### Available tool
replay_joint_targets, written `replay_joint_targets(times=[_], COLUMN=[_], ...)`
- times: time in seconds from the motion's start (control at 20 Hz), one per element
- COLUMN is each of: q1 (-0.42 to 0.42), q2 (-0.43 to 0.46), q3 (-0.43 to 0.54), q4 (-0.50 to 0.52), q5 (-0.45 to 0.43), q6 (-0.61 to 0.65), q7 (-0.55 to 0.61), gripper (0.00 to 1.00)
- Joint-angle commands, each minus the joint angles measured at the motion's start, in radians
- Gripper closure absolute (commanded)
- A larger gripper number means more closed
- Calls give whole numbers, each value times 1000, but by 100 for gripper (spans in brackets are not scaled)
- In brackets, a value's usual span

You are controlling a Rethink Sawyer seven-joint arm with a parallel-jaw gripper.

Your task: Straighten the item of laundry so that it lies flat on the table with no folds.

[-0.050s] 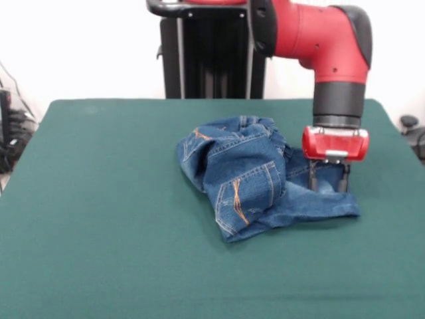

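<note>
Item of laundry: one small pair of blue denim jeans (pixel 255 176) with orange-tan stitching, lying on the dark green desk (pixel 99 226), somewhat right of centre. Condition: not flat. The garment is bunched into a rumpled heap, folded over itself, with a pocket panel turned up toward the camera and the elastic waistband gathered at the far side of the pile. One flatter section of denim extends to the right along the desk surface.

Gripper (pixel 329 183): the red and black arm descends from above on the right, and the two dark fingers (pixel 312 177) stand down onto that right-hand section of the jeans, set apart from each other. No cloth is pinched between them
</note>
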Motion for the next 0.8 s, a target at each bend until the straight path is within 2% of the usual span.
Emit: replay_joint_targets(times=[0.05, 0.25, 0.45, 0.55, 0.8], q1=[49, 6, -38, -16, 55], q2=[216, 198, 180, 172, 149], q3=[82, 129, 188, 170, 79], q4=[-166, -153, -145, -149, -171], q5=[104, 65, -5, 10, 121], q6=[-6, 25, -15, -40, 17], q7=[122, 154, 194, 188, 124], gripper=[100, 100, 100, 100, 100])
